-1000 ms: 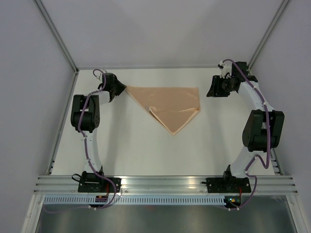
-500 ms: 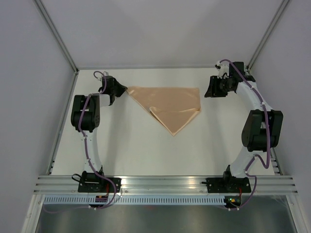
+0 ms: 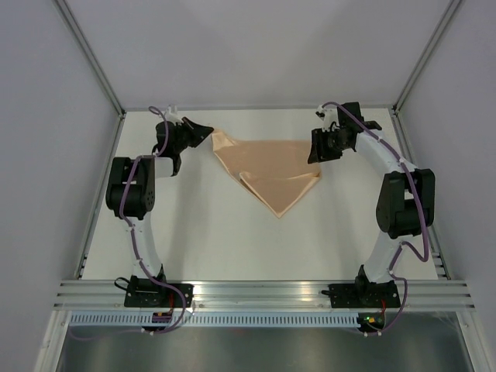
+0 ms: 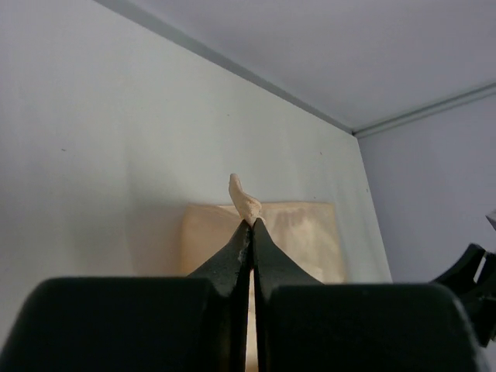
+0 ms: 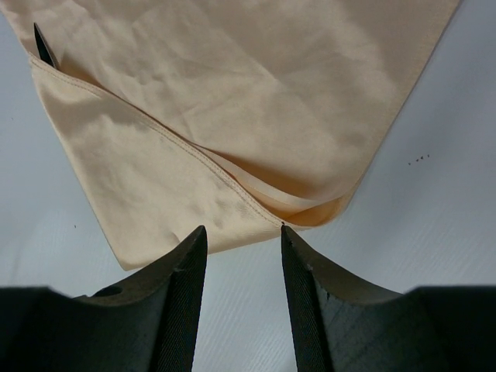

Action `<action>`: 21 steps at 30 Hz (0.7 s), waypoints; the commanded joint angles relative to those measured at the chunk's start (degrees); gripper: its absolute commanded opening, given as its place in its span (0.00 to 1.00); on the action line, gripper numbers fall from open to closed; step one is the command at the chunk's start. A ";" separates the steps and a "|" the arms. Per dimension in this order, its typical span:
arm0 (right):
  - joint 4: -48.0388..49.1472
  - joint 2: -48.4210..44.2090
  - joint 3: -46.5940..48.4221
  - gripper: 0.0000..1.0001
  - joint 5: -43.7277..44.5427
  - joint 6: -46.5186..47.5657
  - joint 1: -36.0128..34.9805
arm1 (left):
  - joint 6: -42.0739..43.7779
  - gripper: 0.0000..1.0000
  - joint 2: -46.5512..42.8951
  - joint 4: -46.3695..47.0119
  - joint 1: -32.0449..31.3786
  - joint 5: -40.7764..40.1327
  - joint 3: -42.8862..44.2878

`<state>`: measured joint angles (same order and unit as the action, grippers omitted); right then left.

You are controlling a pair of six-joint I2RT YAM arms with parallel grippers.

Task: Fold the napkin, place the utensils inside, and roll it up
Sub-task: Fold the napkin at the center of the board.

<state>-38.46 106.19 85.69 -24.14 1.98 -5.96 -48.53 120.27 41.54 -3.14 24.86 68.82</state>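
Overhead and wrist views, napkin (image 3: 271,167) shared

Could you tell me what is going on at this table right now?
Two robot arms are working on the napkin, which lies on the table folded into a triangle. The left pincer is shut on the napkin's far-left corner, with a bit of cloth poking out past its tips. The right pincer is open, its tips framing the right corner without gripping it. The dark tip of a utensil is in view, sticking out of the fold.
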 commanded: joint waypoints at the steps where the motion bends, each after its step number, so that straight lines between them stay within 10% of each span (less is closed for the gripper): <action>1: -0.21 0.68 2.46 0.49 2.08 0.31 -0.72 | -1.21 0.02 -2.84 9.61 -1.96 9.48 -2.37; 21: -0.04 0.60 2.38 0.48 3.40 0.40 -1.51 | 15.48 0.02 -2.85 0.57 -16.90 28.05 -4.83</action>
<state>-38.44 106.91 86.06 -21.96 2.63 -7.29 -40.21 120.18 44.64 -19.35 50.13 65.28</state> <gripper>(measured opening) 0.488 0.026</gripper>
